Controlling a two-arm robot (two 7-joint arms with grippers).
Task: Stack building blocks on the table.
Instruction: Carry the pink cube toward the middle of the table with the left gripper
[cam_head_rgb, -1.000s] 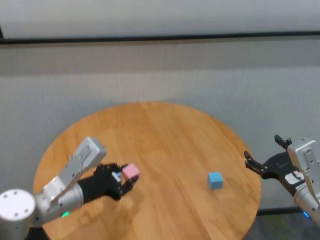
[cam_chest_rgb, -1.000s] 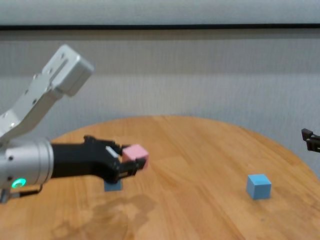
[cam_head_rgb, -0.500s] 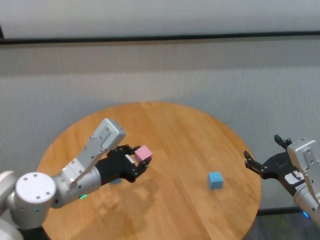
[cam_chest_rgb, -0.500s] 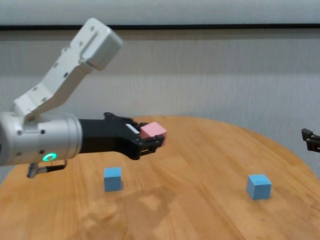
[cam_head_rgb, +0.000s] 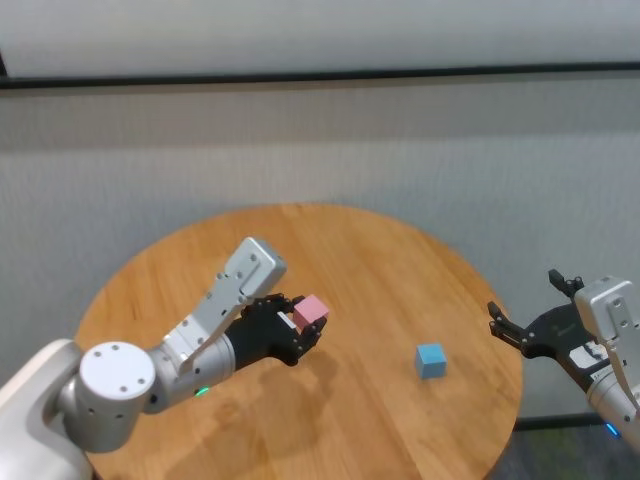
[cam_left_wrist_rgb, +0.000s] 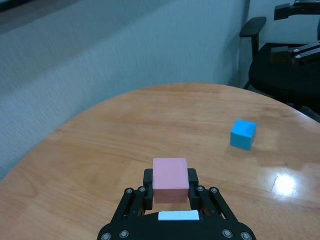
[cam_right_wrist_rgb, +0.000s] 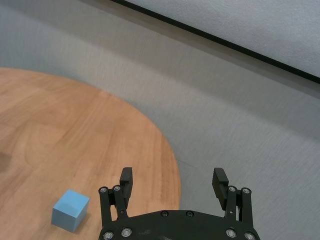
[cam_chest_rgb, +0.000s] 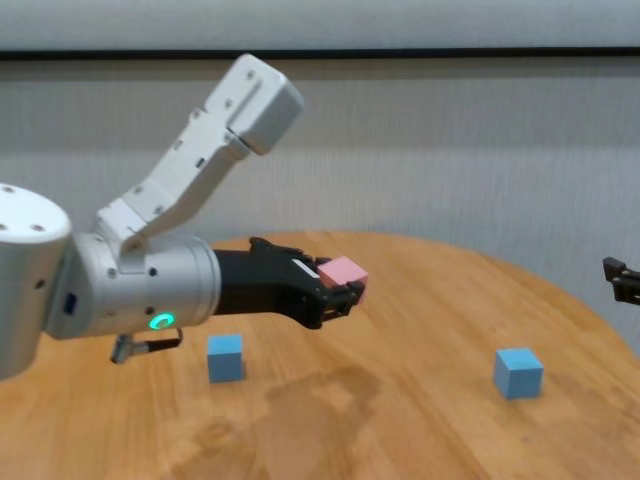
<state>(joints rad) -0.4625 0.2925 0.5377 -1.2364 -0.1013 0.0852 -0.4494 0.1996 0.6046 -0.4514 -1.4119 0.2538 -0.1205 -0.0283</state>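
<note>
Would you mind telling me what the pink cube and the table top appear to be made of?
The pink cube, held in the left hand, looks like matte plastic or foam: flat colour, no shine, crisp edges; which one is unclear. The table looks like wood or wood-look laminate with a smooth finish: visible grain and a bright glare spot.

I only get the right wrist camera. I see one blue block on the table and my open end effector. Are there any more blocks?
Observer: Yes. The left end effector is shut on a pink block and holds it in the air above the table.
Operator: Is there another blue one?
Observer: Yes, a second blue block sits on the table on the robot's left, close to the left arm.
Operator: Is it touching my blue block?
Observer: No. Your blue block sits well apart from it, on the robot's right side of the table.
</note>
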